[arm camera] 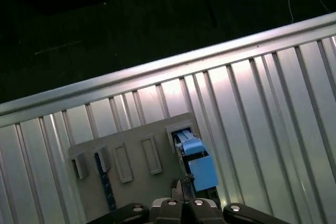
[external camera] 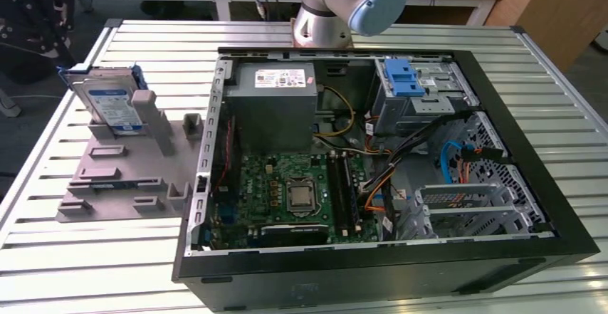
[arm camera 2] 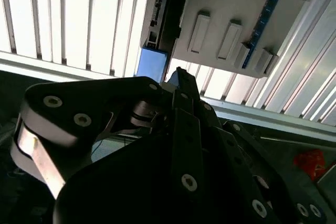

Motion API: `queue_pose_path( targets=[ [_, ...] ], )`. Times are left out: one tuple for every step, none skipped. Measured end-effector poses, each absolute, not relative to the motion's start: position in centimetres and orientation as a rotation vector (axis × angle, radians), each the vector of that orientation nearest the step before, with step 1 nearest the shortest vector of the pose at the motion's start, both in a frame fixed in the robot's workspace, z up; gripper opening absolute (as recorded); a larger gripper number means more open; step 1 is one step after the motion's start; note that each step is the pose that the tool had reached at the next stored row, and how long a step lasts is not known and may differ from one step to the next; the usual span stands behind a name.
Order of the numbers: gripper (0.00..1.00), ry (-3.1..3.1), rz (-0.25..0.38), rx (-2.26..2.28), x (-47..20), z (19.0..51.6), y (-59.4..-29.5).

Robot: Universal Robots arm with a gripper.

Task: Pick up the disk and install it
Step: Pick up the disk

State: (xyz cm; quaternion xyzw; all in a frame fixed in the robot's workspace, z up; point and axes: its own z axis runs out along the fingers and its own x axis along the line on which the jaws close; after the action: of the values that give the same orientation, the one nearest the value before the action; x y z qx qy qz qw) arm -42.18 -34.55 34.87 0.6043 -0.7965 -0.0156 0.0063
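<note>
Hovering over the disk (external camera: 112, 104), a flat silver hard drive in a blue plastic frame, upright in the grey fixture (external camera: 124, 179) beside the open black computer case (external camera: 532, 186), the black claw (arm camera: 181, 186) looks pinched narrow, empty; best widened and squared to its faces.

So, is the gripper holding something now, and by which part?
Nothing is held. The disk stands on edge in the grey holder, and the gripper hangs above it, apart.

a silver-grey arm (external camera: 318, 25) with a pale blue joint cap (external camera: 377, 8) and a black end effector (arm camera 2: 179, 77) studded with silver screws (arm camera 2: 189, 182).
</note>
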Motion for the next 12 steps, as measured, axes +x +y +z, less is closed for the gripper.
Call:
queue_pose_path(
  targets=[
    [0.11, -2.481, -0.047, 1.907, -42.18, 34.83, -34.56],
    [0.11, -2.471, -0.046, 1.922, -42.18, 34.81, -34.55],
    [0.11, -2.463, -0.045, 1.934, -42.18, 34.78, -34.54],
    [0.11, -2.456, -0.044, 1.944, -42.17, 34.75, -34.52],
    [0.11, -2.451, -0.044, 1.951, -42.18, 34.72, -34.45],
    [0.11, -2.449, -0.044, 1.953, -42.18, 34.7, -34.3],
    [0.11, -2.448, -0.043, 1.953, -42.18, 34.68, -34.11],
    [0.11, -2.448, -0.043, 1.953, -42.18, 34.66, -33.93],
    [0.11, -2.448, -0.043, 1.953, -42.17, 34.63, -33.77],
    [0.11, -2.448, -0.043, 1.954, -42.18, 34.59, -33.7],
    [0.11, -2.442, -0.043, 1.961, -42.18, 34.55, -33.66],
    [0.16, -2.426, -0.043, 1.98, -42.17, 34.53, -33.66]
  ],
)
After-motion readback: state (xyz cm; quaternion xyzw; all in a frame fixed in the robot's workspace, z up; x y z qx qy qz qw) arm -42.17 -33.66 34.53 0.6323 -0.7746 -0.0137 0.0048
